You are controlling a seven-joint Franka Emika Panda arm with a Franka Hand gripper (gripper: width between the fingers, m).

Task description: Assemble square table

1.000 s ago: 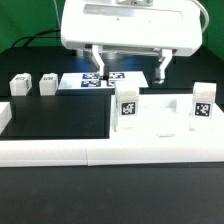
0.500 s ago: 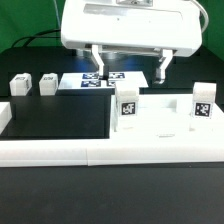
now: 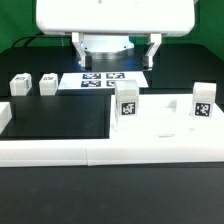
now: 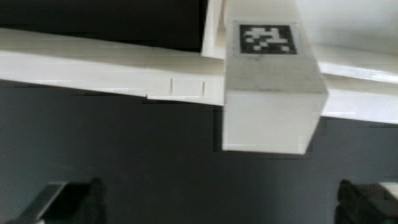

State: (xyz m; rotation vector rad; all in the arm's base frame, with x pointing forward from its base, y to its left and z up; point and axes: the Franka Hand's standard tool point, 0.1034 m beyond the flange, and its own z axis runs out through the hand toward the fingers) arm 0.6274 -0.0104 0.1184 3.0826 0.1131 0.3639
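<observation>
The white square tabletop [image 3: 165, 128] lies flat at the exterior view's right. Two white tagged legs stand upright on it, one [image 3: 127, 105] at its near-left corner and one [image 3: 202, 102] at its right. Two more tagged legs [image 3: 19, 84] [image 3: 48, 82] lie loose at the far left. My gripper [image 3: 116, 55] hangs open and empty above the back of the table, clear of all the parts. In the wrist view a tagged leg [image 4: 267, 85] stands between and beyond the open fingers [image 4: 71, 200], with the gripper [image 4: 222, 205] not touching it.
The marker board [image 3: 100, 78] lies at the back under the gripper. Long white border rails run along the front [image 3: 100, 152] and the left [image 3: 4, 115] of the black mat [image 3: 60, 118].
The gripper has risen and shifted toward the exterior view's left, now looming larger at the top. The parts have not moved.
</observation>
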